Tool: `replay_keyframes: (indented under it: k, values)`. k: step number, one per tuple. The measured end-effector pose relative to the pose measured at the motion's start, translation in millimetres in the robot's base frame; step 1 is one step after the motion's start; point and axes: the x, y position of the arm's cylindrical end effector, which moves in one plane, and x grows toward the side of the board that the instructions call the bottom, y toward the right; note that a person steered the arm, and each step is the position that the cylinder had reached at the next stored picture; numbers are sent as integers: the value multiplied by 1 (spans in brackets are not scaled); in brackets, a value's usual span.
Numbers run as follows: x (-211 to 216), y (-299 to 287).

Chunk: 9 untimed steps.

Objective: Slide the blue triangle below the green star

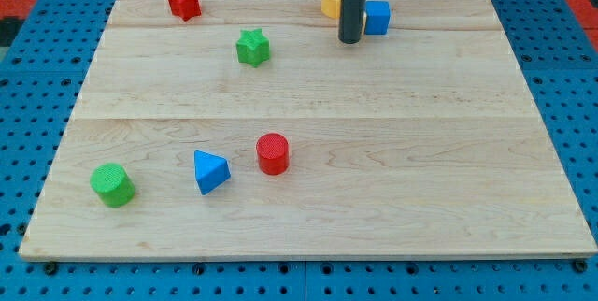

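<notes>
Bright, even overhead light, no harsh glare on the wooden board (374, 151). Shadows soft and short, tucked close under the blocks. Focus sharp near to far, mild softness only, no obvious edge distortion or motion blur

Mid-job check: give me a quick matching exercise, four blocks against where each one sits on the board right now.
Blocks:
1. green star
2. blue triangle
3. red star
4. blue cube

Places:
A. top left corner area of the view
B. beside my tip, at the view's top
C. lower left, between the green cylinder and the red cylinder
D. upper middle-left, right of and below the red star

Pairs: 1-D, 2-C, 3-A, 4-B
</notes>
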Motion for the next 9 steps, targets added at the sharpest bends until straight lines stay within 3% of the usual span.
replay_keyframes:
  k: [1,2,3,4,5,6,7,8,9]
  values:
    - [91,19]
    - [211,45]
    - [289,-10]
    - [298,-120]
    - [254,-164]
    - [194,-169]
    - [160,-166]
    - [210,-168]
    - [216,-209]
